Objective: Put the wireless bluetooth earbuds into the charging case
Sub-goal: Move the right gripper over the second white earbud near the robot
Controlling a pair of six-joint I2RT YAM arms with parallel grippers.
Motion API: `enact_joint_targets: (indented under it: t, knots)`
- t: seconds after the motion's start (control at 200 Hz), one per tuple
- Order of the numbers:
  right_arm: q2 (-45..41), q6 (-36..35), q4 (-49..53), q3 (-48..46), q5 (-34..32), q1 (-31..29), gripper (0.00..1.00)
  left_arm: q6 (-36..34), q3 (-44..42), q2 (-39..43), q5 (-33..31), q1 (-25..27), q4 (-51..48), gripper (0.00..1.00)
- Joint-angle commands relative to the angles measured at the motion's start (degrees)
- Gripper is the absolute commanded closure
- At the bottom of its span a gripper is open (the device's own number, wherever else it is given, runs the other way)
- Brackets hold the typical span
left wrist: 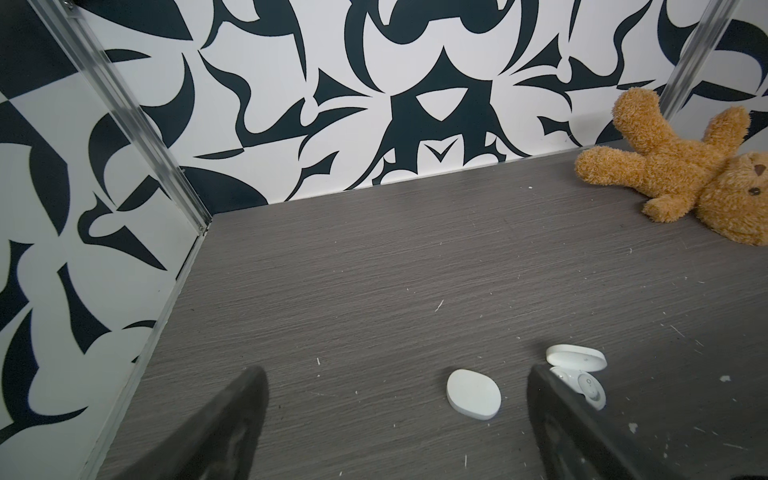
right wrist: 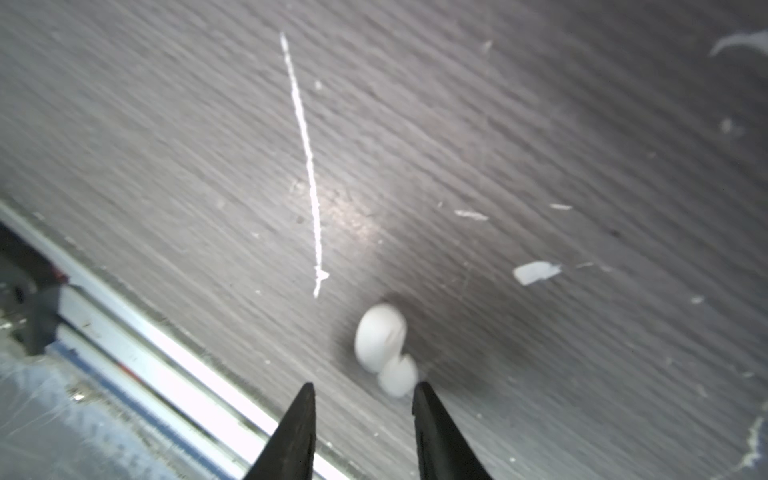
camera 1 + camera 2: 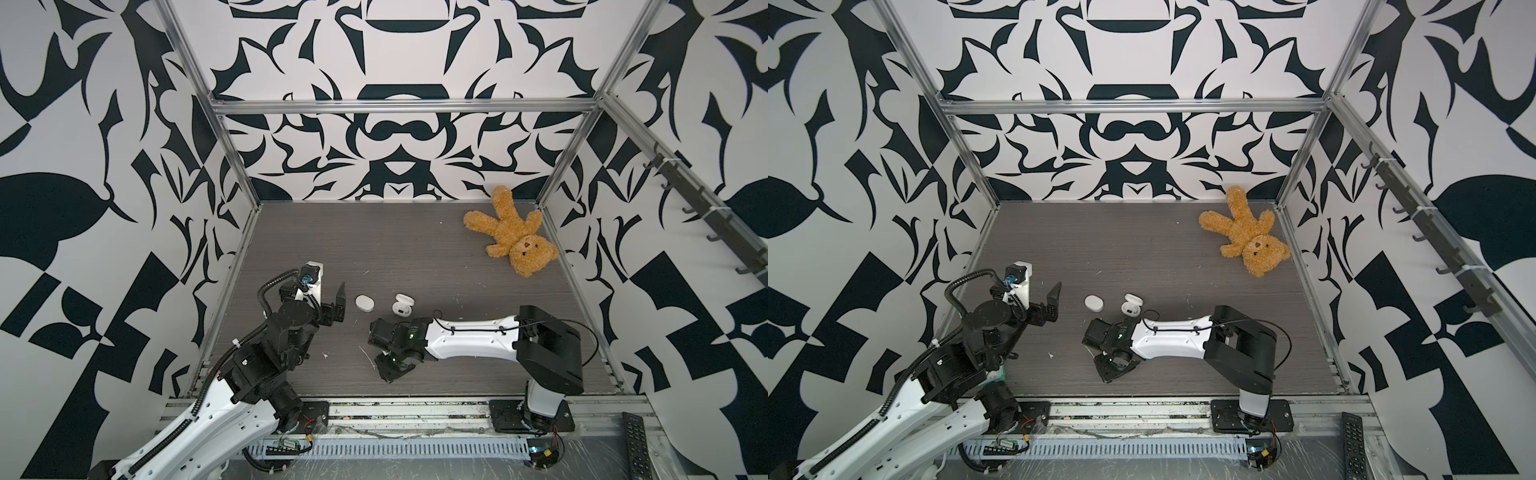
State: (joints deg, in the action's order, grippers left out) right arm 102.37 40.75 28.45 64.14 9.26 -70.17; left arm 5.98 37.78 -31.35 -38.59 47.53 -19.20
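One earbud (image 2: 380, 340) lies on the bench (image 2: 540, 124) just ahead of the right gripper (image 2: 363, 395), jaws apart and empty, so pick-up seems in hand: straddle it, close, carry it to the open charging case (image 3: 401, 306); the left gripper (image 1: 395, 374) hangs wide apart.

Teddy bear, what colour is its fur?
Golden brown. The teddy bear shows best in the left wrist view.

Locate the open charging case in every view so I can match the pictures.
In a top view: open case mid-table, just right of the closed case.
In a top view: open case, same place beside the closed case.
Left wrist: open case partly behind a finger of the left gripper.
Right wrist: not in it.
Landmark: the closed case, beside it in all three.
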Motion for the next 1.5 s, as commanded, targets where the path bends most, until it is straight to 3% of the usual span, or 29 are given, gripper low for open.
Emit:
enact_joint_targets:
  t: [0.0,0.315,0.45,0.765,1.495]
  knots:
    - [-5.7,-0.2,0.4,1.6,0.5,1.1,0.58,0.0,-0.6,0.3,0.3,-0.2,0.2,0.01]
    - [-6.3,-8.9,4.8,2.0,0.1,4.9,0.58,0.1,-0.7,0.3,0.4,-0.2,0.0,0.01]
    - [-4.7,-12.4,8.8,5.2,-4.0,4.5,0.58,0.1,-0.7,0.3,0.4,-0.2,0.0,0.01]
    - [-1.2,-12.3,8.6,8.8,-8.0,0.9,0.58,-0.1,-0.7,1.1,-0.7,-0.2,0.2,0.01]
    - [7.8,-12.4,15.4,16.3,-17.1,-4.7,0.68,-0.1,-0.6,1.6,-1.3,-0.2,0.1,0.01]
